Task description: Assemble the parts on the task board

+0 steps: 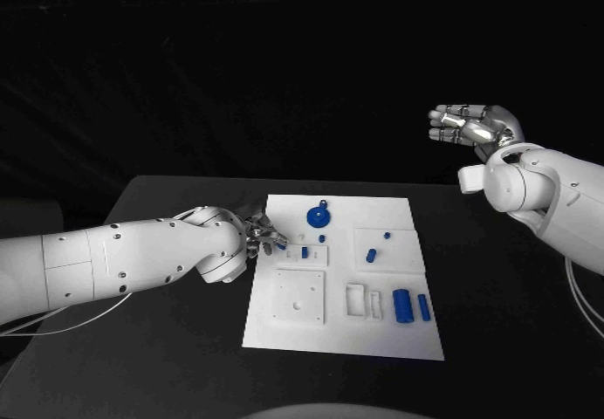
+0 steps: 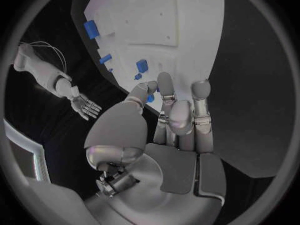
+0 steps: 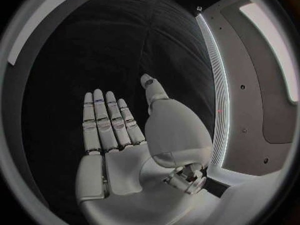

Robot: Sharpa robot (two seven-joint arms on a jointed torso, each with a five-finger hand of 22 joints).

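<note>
The white task board [image 1: 378,336] lies in the middle of the black table. My left hand [image 1: 258,237] reaches over its left edge and pinches a small blue part [image 2: 150,98] between thumb and a finger, just above the board [image 2: 181,30]. Other blue parts lie on the board: a round one [image 1: 319,216] near the far edge, a short peg [image 1: 372,255] in the middle and two bars [image 1: 403,305] near the front right. My right hand [image 1: 472,124] is raised high beyond the table's far right corner, and its fingers [image 3: 103,117] are stretched out with nothing in them.
A square white plate [image 1: 296,297] with small holes sits on the board's front left, and two narrow white slots [image 1: 362,301] lie beside it. Bare black table [image 1: 504,288] stretches to the right of the board.
</note>
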